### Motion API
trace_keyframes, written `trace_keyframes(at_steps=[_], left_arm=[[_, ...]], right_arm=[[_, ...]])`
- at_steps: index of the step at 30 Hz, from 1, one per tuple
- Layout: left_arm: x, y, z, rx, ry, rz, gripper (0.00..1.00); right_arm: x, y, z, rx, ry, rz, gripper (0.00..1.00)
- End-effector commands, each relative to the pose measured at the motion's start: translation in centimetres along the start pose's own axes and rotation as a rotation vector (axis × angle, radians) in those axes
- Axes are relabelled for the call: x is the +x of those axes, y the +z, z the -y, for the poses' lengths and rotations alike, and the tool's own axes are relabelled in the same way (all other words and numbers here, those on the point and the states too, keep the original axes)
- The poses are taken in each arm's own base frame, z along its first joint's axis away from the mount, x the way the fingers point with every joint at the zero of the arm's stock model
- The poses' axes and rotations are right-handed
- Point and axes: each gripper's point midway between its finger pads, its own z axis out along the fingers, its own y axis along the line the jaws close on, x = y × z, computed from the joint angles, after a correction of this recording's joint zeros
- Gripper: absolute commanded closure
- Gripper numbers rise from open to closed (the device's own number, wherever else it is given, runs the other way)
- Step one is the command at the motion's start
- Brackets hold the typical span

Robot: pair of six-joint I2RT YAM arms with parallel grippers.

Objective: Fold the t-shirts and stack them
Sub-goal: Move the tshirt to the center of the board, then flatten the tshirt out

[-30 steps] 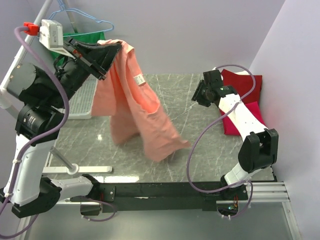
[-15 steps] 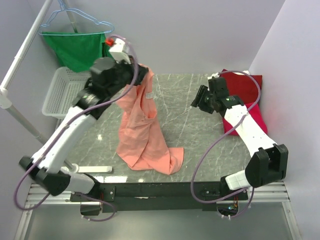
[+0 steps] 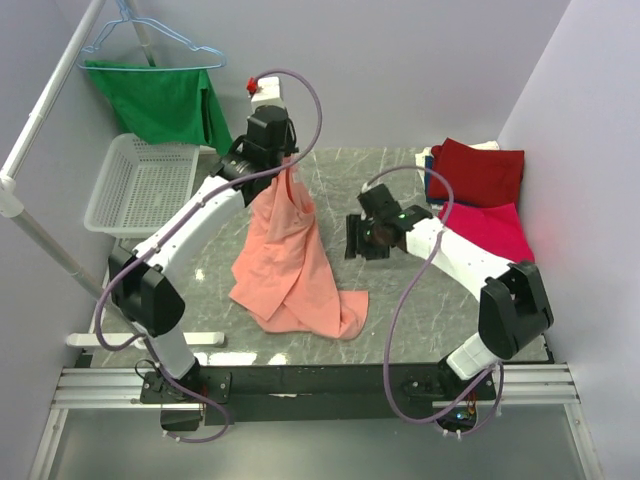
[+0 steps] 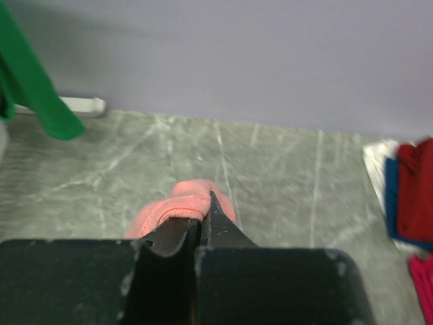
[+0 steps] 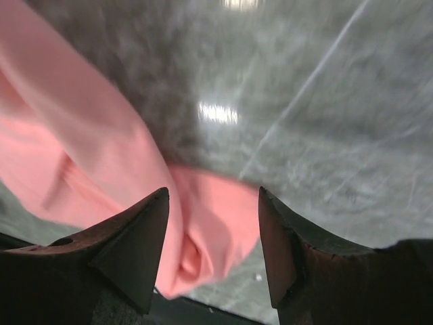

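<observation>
The left claw was pinched tight on a bunch of the salmon-pink t-shirt, which hung below it and pooled on the worktop, while the right claw, spread wide and gripping nothing, hovered just right of that cloth.

The salmon-pink t-shirt hangs lengthwise from one pinched bunch of cloth at its far end, held up by the left gripper. Its lower half is crumpled in loose folds on the table, a little left of centre. At the far right lies the dark red t-shirt, folded flat. The crimson-pink t-shirt sits just nearer; they seem to touch.
</observation>
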Motion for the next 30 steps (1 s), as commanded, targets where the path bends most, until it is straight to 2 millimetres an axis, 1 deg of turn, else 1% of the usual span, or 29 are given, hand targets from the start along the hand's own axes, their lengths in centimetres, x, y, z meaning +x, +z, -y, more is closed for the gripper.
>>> trace_keyframes(at_steps=[1,2,3,4,7,9,12,14,17,18,19,20,21,22,23,24,25,26,27,30], left_arm=[[-7.1,-0.2,-3.0,-0.160,-0.071,0.192,0.99],[-7.0,0.2,-3.7,-0.196,-0.074,0.192,0.99],[-6.9,0.3,-4.1,-0.207,-0.072,0.187,0.99],[-7.4,0.3,-4.7,-0.217,-0.072,0.195,0.99],[-7.8,0.6,-5.4,-0.229,-0.067,0.204,0.99],[-7.7,0.8,-5.7,-0.236,-0.066,0.202,0.99],[-7.8,1.2,-6.1,-0.238,-0.080,0.193,0.99],[-7.7,1.5,-6.4,-0.228,-0.086,0.181,0.99],[-7.5,1.6,-6.6,-0.220,-0.090,0.167,0.99],[-7.5,1.7,-6.7,-0.219,-0.089,0.164,0.99],[-7.7,1.6,-6.7,-0.218,-0.092,0.166,0.99],[-7.5,1.6,-6.8,-0.219,-0.090,0.159,0.99],[-7.4,1.7,-6.9,-0.221,-0.090,0.154,0.99],[-7.6,1.6,-7.0,-0.220,-0.094,0.157,0.99],[-7.5,1.6,-7.1,-0.217,-0.092,0.150,0.99],[-7.4,1.7,-7.3,-0.220,-0.092,0.146,0.99],[-7.4,1.6,-7.2,-0.217,-0.090,0.142,0.99],[-7.4,1.6,-7.2,-0.214,-0.090,0.140,0.99],[-7.1,1.6,-7.4,-0.217,-0.084,0.131,0.99],[-7.0,1.5,-7.8,-0.218,-0.087,0.125,0.99]], right_arm=[[3.9,-0.1,-0.9,0.007,-0.104,-0.103,0.38],[4.4,-0.1,-1.0,0.010,-0.119,-0.116,0.38],[5.4,-0.1,-1.2,0.007,-0.142,-0.135,0.38],[5.9,-0.2,-1.3,-0.001,-0.156,-0.145,0.38],[7.5,-0.4,-2.2,-0.042,-0.197,-0.177,0.37],[8.4,-0.2,-2.2,-0.048,-0.208,-0.204,0.37],[9.2,0.9,-2.0,-0.042,-0.219,-0.230,0.37],[9.2,1.9,-2.1,-0.039,-0.221,-0.230,0.37],[8.3,3.1,-2.5,-0.028,-0.219,-0.208,0.38],[7.3,3.3,-3.0,-0.027,-0.210,-0.179,0.38],[6.5,4.0,-3.0,-0.009,-0.202,-0.153,0.38],[6.2,4.3,-3.3,-0.011,-0.198,-0.148,0.38],[5.2,4.4,-3.8,-0.015,-0.194,-0.125,0.38],[5.0,5.3,-3.8,0.005,-0.189,-0.125,0.38],[4.1,5.5,-4.1,0.014,-0.188,-0.105,0.39],[3.9,5.7,-4.1,0.024,-0.189,-0.106,0.39],[3.7,6.2,-3.5,0.062,-0.187,-0.105,0.39],[3.1,6.2,-3.5,0.074,-0.191,-0.089,0.39],[2.9,6.2,-3.4,0.088,-0.198,-0.079,0.40],[2.2,6.2,-3.1,0.106,-0.199,-0.045,0.39]])
